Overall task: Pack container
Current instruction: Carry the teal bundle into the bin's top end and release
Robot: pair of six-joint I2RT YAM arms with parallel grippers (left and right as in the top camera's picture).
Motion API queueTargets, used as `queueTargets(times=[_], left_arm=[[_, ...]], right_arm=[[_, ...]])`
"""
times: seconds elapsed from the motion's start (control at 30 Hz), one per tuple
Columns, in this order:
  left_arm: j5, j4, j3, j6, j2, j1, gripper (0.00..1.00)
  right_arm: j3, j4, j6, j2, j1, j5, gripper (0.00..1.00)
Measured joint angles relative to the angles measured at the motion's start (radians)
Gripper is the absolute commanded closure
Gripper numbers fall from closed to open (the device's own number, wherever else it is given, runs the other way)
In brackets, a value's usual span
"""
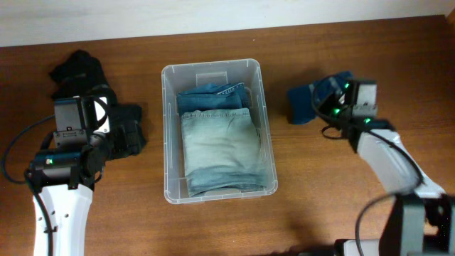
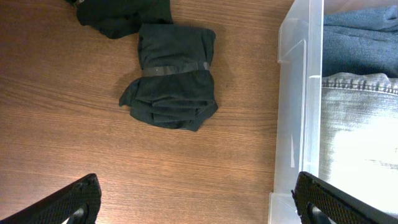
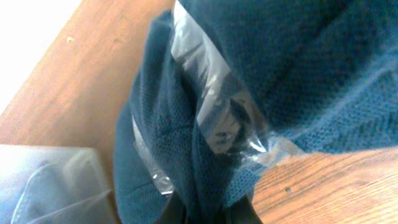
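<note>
The clear plastic container [image 1: 168, 128] stands mid-table with folded light-blue jeans [image 1: 219, 153] and a darker denim piece [image 1: 212, 97] inside; its wall shows in the left wrist view [image 2: 295, 99]. A dark-blue knit garment [image 1: 304, 104] bound with clear tape lies right of it and fills the right wrist view [image 3: 205, 124]. My right gripper [image 3: 211, 214] is shut on a fold of that garment. A black rolled garment [image 2: 174, 78] lies left of the container. My left gripper [image 2: 199, 205] is open and empty above bare table beside it.
Another black cloth [image 1: 77, 71] lies at the far left back; its edge shows in the left wrist view [image 2: 121, 15]. The table's back edge meets a pale wall [image 1: 213, 14]. Cables trail from both arms.
</note>
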Motion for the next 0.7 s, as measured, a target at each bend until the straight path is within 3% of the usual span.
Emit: queueTargets(times=[0.27, 0.5, 0.6, 0.7], left_arm=[[0.0, 0.0, 0.0, 0.0, 0.0, 0.0, 0.0], [0.0, 0.0, 0.0, 0.0, 0.0, 0.0, 0.0], [0.0, 0.0, 0.0, 0.0, 0.0, 0.0, 0.01], [0.0, 0.0, 0.0, 0.0, 0.0, 0.0, 0.01]], right_arm=[[0.352, -0.328, -0.319, -0.133, 0.07, -0.028, 0.96], [0.491, -0.371, -0.601, -0.143, 0.352, -0.113, 0.96], [0.491, -0.339, -0.611, -0.135, 0.453, -0.124, 0.96], [0.491, -0.255, -0.52, -0.104, 0.538, -0.124, 0.96]])
